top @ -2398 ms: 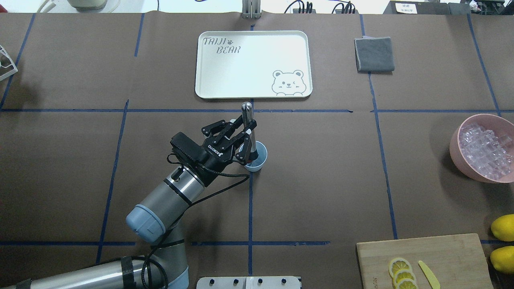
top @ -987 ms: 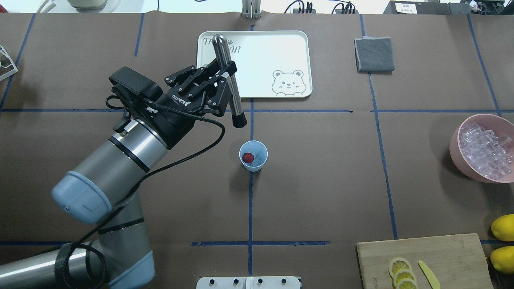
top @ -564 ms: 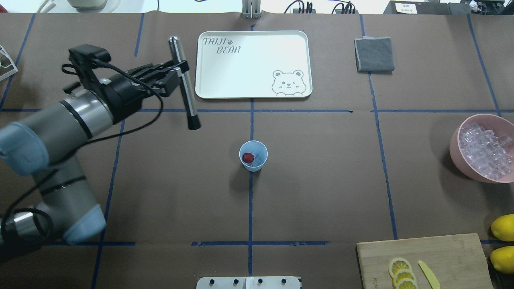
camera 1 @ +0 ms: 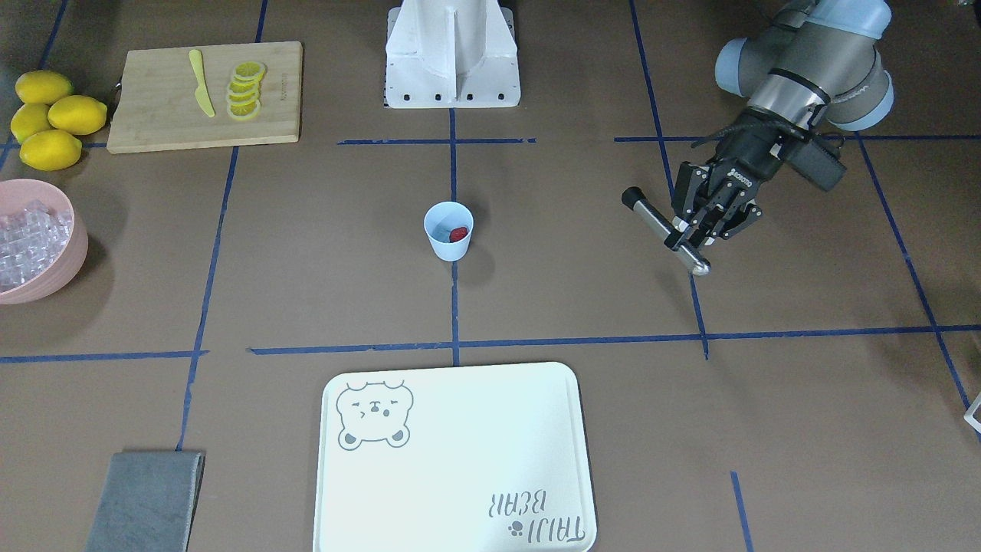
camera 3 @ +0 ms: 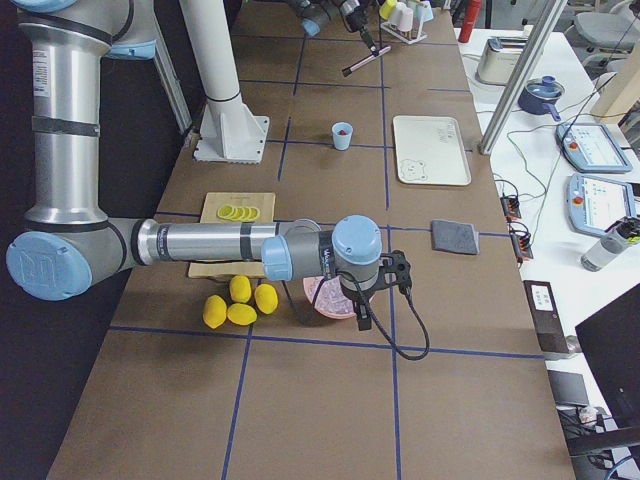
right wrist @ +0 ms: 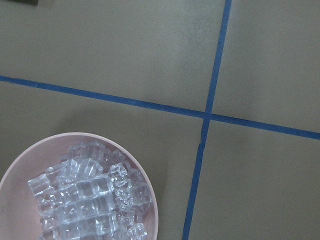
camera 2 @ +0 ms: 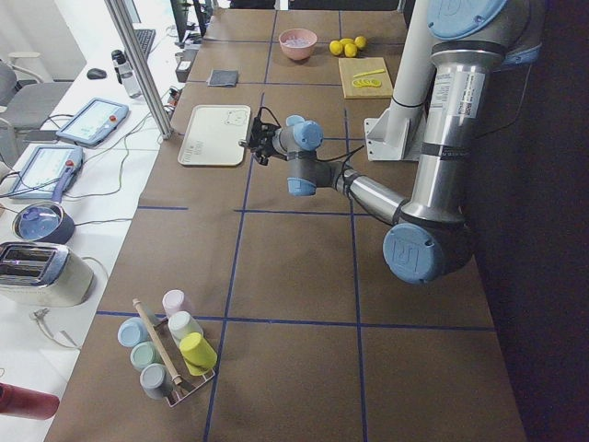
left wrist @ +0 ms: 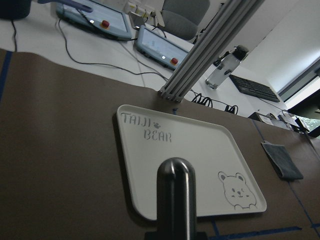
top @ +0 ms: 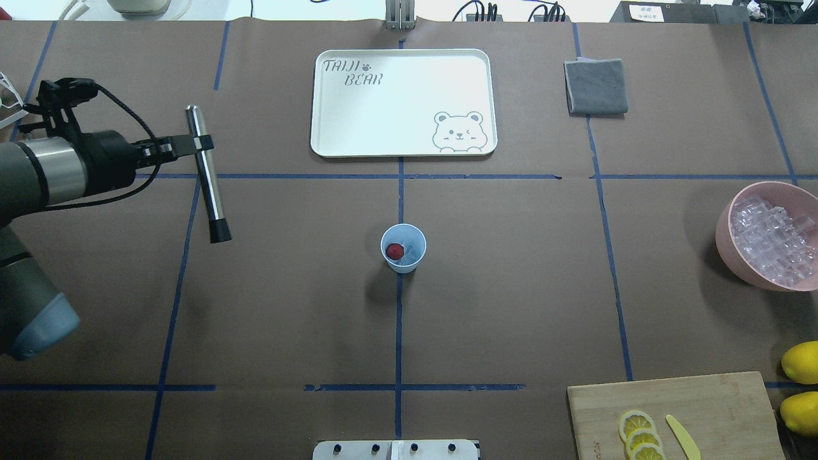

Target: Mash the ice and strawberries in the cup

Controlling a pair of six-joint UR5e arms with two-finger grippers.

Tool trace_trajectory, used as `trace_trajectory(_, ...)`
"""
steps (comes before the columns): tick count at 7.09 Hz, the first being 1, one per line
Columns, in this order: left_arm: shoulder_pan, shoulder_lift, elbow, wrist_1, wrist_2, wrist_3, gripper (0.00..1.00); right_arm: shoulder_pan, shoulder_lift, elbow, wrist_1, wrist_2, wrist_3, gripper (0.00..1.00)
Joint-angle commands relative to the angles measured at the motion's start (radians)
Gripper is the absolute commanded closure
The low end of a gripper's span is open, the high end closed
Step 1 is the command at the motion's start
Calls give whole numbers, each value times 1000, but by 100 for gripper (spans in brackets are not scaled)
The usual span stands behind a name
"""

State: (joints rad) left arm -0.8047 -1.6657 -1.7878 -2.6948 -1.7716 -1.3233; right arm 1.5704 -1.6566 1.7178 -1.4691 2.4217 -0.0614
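Left pincer (top: 202, 144) carried muddler (top: 211, 188) leftward, brown table (top: 511, 287) — blue tape grid (top: 397, 332)

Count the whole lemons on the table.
4, clustered off the cutting board's end. In the front-facing view: top lemon, two middle lemons, lowest lemon, nearest the pink bowl. None seems hidden.

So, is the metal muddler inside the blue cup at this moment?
No, the left pincer holds the muddler above the table, well away from the cup.
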Motion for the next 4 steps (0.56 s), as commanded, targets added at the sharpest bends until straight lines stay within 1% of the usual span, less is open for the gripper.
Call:
trace_trajectory(1, -162, 99, -7, 90, -281, -22, 100, -1, 1, 12, 1, 5, 0, 1)
trace_trajectory(2, -254, 125, 25, 93, -440, -16, 100, -1, 0, 13, 1, 5, 0, 1)
trace_trajectory(3, -281, 142, 63, 93, -475, -10, 100, -1, 1, 13, 1, 0, 0, 1)
trace_trajectory(4, -281, 152, 108, 92, -479, 7, 100, -1, 3, 13, 3, 0, 0, 1)
